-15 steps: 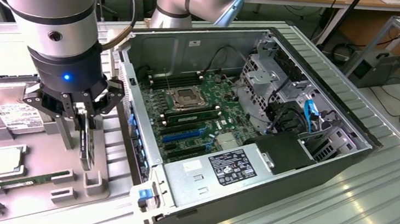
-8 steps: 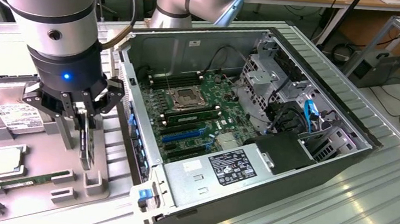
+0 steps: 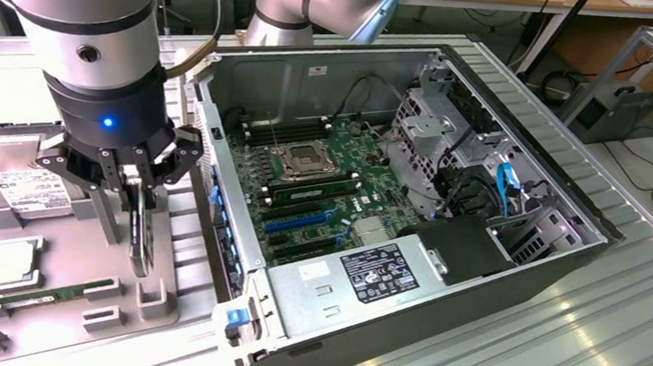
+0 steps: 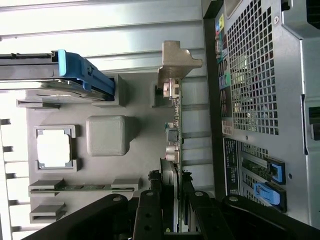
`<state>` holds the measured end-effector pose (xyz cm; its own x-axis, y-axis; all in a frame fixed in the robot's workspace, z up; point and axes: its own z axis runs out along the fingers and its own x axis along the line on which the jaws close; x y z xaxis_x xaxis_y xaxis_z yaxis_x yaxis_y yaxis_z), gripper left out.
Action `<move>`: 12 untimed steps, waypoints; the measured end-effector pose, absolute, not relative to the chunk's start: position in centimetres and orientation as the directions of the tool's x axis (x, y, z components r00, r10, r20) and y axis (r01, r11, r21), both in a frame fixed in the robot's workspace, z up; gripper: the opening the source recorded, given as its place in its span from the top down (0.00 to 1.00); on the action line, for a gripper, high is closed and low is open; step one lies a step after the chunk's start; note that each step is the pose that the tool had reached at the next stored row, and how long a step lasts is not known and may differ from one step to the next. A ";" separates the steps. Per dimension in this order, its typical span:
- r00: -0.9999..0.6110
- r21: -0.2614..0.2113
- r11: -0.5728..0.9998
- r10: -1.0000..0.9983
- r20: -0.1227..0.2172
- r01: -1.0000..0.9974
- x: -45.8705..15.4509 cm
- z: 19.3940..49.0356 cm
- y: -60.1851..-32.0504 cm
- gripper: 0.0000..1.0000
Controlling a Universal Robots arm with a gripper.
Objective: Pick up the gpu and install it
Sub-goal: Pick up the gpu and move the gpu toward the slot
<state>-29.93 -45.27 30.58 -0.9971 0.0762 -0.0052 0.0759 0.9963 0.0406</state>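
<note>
Gripper (image 3: pixel 141 219) clamps the gpu (image 4: pixel 171 140) by its top edge at the tray (image 3: pixel 181 268) edge; we judge it light, stiff, fragile.

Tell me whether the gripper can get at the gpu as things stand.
Probably yes. The gripper hangs directly over the gpu, which it holds on edge, clear of its slot on the tray. Nothing lies between them; the hard drive and RAM stick lie off to one side.
</note>
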 end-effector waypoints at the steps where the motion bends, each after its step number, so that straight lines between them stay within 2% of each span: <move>1: -0.997 0.041 0.996 0.076 -0.005 0.076 -29.9 30.6 -45.3 0.74; 12: -0.997 0.041 0.996 0.076 -0.005 0.076 -29.9 30.9 -45.3 0.74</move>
